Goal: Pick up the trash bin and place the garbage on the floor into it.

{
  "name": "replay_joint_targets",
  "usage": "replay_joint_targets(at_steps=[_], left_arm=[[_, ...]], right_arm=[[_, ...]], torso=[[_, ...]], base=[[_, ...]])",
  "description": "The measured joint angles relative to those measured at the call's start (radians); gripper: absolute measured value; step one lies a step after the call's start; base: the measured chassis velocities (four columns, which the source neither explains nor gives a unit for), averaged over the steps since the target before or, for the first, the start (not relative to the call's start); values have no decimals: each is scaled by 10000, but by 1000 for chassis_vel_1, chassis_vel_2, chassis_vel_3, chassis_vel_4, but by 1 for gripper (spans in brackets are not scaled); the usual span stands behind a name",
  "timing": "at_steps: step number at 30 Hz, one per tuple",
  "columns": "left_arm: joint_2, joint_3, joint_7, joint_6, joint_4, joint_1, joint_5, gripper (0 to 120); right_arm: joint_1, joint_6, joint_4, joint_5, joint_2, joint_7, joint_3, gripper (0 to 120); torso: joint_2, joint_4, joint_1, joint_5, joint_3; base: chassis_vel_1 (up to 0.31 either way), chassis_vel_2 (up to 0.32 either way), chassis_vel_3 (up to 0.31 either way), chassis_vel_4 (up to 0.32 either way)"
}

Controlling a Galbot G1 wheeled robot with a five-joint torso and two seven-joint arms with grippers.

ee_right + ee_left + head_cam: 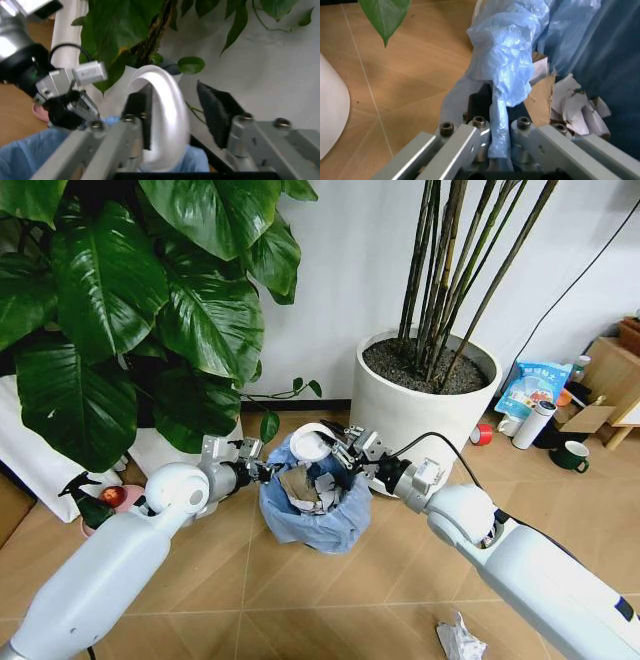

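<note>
The trash bin (315, 515), a small round container lined with a crinkled light-blue bag, sits on the herringbone wood floor (250, 580) between two white plant pots, already holding torn cardboard and crumpled paper. The left gripper (262, 471) is clamped on the bag-covered rim at the bin's left side, the thin film bunched between its metal fingers (470, 138). The right gripper (335, 448) hovers over the bin's mouth with a smooth white bowl tipped on its side between its dark pads; one pad touches the bowl while the other stands clear of it, so the hold looks loose or released. The bin appears light and stiff under its slippery, easily torn liner, and the rim seems the surest place to grip. The bowl looks rigid and slick, best pinched by its rim wall. A crumpled white tissue (458, 642) lies on the floor near the right arm.
</note>
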Motion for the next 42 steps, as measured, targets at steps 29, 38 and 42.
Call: replay_joint_targets(at_steps=[29, 38, 42], left_arm=[[459, -1233, 46, 0, -981, 1722, 474, 0], [553, -1444, 95, 0, -1224, 1965, 539, 0], [549, -1443, 226, 0, -1201, 1962, 652, 0]], right_arm=[[-2829, -1749, 1461, 2743, -1049, 3023, 2033, 100], [-6638, -624, 965, 1640, -1076, 1556, 4891, 100], [-8085, -89, 470, 1097, -668, 935, 5742, 100]], torso=[[2, 1, 0, 1, -1], [2, -5, -1, 1, -2], [2, 0, -1, 1, -2]], base=[[0, 0, 0, 0], [0, 0, 0, 0], [0, 0, 0, 0]])
